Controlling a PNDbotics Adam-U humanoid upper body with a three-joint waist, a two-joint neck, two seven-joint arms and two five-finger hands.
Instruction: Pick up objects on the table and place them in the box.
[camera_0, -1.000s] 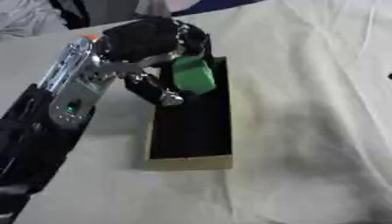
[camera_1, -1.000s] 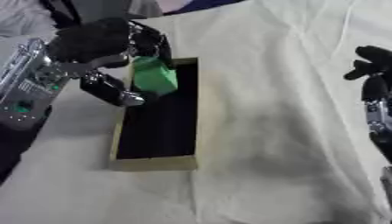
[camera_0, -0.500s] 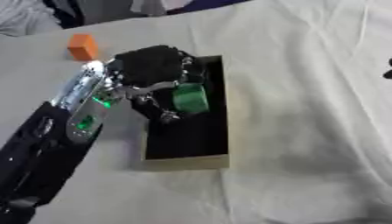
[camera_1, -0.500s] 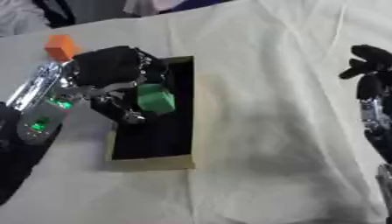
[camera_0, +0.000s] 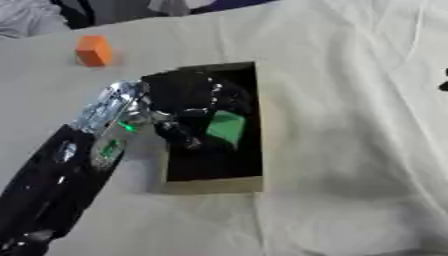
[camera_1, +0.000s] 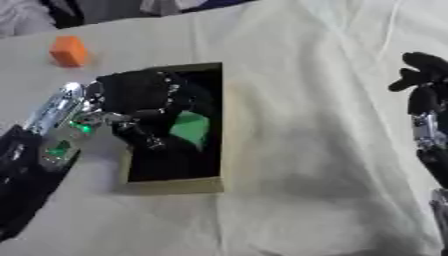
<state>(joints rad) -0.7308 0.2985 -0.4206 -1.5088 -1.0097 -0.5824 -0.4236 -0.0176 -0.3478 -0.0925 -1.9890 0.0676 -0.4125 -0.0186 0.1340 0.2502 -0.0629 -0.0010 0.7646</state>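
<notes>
My left hand (camera_0: 188, 102) sits inside the box (camera_0: 214, 182), fingers opened to let go of the green block (camera_0: 226, 128). Right hand (camera_1: 420, 75) idle at right edge, fingers relaxed.

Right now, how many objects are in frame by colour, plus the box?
Green block: 1, inside the box
Orange block: 1, on the table
Box: 1
Total: 3
</notes>
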